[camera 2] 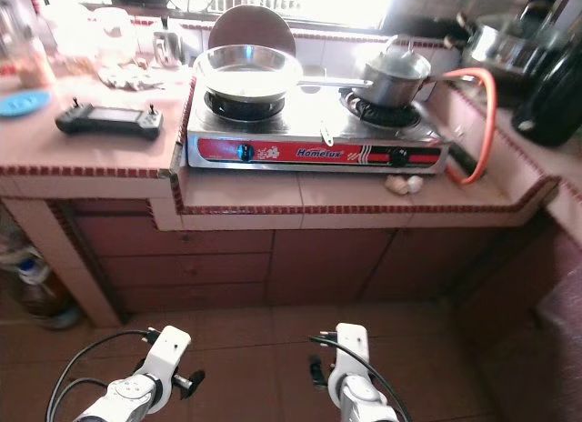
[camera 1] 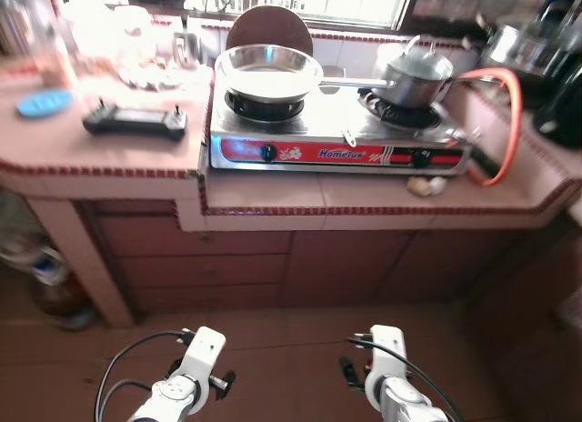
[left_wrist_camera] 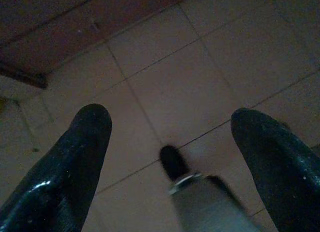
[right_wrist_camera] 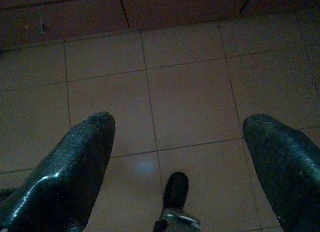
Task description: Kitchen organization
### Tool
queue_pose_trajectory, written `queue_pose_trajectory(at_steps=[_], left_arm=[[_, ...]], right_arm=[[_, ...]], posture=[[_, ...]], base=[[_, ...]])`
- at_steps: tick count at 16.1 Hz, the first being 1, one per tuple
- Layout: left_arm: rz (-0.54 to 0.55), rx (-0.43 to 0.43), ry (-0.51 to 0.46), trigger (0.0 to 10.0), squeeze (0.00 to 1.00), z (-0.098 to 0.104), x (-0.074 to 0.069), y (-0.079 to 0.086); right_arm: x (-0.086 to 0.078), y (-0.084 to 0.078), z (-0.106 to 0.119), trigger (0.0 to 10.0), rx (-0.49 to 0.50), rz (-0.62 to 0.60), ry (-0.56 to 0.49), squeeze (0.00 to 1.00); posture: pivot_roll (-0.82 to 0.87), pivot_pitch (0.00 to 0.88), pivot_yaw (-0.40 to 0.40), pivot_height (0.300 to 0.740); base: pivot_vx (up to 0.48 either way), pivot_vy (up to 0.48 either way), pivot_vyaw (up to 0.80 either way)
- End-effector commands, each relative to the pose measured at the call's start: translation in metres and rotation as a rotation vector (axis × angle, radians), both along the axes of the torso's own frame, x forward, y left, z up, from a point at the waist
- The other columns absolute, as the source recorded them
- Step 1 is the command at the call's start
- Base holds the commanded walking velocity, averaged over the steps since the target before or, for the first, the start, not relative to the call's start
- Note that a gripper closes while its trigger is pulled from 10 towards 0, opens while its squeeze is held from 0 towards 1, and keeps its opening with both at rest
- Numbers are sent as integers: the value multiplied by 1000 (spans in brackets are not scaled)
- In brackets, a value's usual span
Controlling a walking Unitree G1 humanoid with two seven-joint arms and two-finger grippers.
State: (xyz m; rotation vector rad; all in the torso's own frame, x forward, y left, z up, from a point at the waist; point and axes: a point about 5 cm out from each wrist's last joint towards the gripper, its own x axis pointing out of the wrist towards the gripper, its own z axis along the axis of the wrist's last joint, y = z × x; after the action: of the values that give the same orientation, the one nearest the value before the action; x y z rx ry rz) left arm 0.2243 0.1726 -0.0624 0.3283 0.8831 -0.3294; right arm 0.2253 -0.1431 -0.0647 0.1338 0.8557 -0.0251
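Observation:
A two-burner gas stove (camera 1: 336, 147) sits on the tiled counter (camera 1: 273, 193). A steel frying pan (camera 1: 268, 69) rests on its left burner and a lidded steel pot (camera 1: 416, 76) on its right burner. Both arms hang low in front of the counter, over the floor. My left gripper (left_wrist_camera: 170, 147) is open above the floor tiles, nothing between its fingers. My right gripper (right_wrist_camera: 177, 152) is open too, over the same tiled floor.
A black remote-like controller (camera 1: 135, 122) and a blue lid (camera 1: 43, 103) lie on the left counter, with jars behind. An orange gas hose (camera 1: 509, 122) loops right of the stove. Garlic cloves (camera 1: 426, 185) lie by the stove's front. Bottles (camera 1: 50, 281) stand under the counter at left.

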Motion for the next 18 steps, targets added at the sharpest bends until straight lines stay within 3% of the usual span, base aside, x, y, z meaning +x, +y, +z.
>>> queue_pose_trajectory(at_steps=[1, 3, 4, 6, 8, 10, 11, 13, 15, 17, 18], left_arm=[[-61, 15, 9, 10000, 0, -1, -2, -2], [-166, 65, 12, 10000, 0, -3, -5, -7], [-164, 51, 32, 10000, 0, -5, -7, -11], [-77, 36, 14, 10000, 0, -5, -6, -11], [1, 4, 11, 10000, 0, -6, -8, -10], [83, 51, -45, 10000, 0, -1, -3, 9], [71, 70, -75, 10000, 0, 3, 2, 16], [148, 23, -138, 10000, 0, 16, 14, 39], [229, -90, -343, 10000, 0, 46, 41, 51], [215, -158, -593, 10000, 0, 80, 58, 53], [180, -184, -688, 10000, 0, 96, 57, 47]], right_arm=[[-8, -12, -4, 10000, 4, -53, 11, 0], [-17, -22, -8, 10000, 22, -86, 7, 0], [-24, -24, -11, 10000, 23, -82, 15, 0], [-26, -25, -12, 10000, 5, -74, 5, 0], [-18, -38, -6, 10000, -15, -103, -34, 0], [-14, -44, -2, 10000, -54, -42, -66, 0], [-7, -44, 3, 10000, -64, -27, -106, 0], [23, -42, 26, 10000, -46, -12, -264, 0], [57, -37, 60, 10000, -32, 24, -472, 0], [66, -38, 82, 10000, -36, 57, -621, 0], [65, -40, 89, 10000, -40, 68, -670, 0]], posture=[[193, 0, -38, 740], [130, 0, -1, 740], [120, 0, 2, 740], [103, 0, -3, 740], [128, 0, -52, 740], [161, 0, -70, 740], [167, 0, -77, 740], [184, 0, -83, 740], [198, 0, -82, 740], [225, 0, -98, 740], [227, 0, -102, 740]], base=[[0, 0, 0], [0, 0, 0], [0, 0, 0], [0, 0, 0], [0, 0, 0], [0, 0, 0], [0, 0, 0], [0, 0, 0], [0, 0, 0], [0, 0, 0], [0, 0, 0]])
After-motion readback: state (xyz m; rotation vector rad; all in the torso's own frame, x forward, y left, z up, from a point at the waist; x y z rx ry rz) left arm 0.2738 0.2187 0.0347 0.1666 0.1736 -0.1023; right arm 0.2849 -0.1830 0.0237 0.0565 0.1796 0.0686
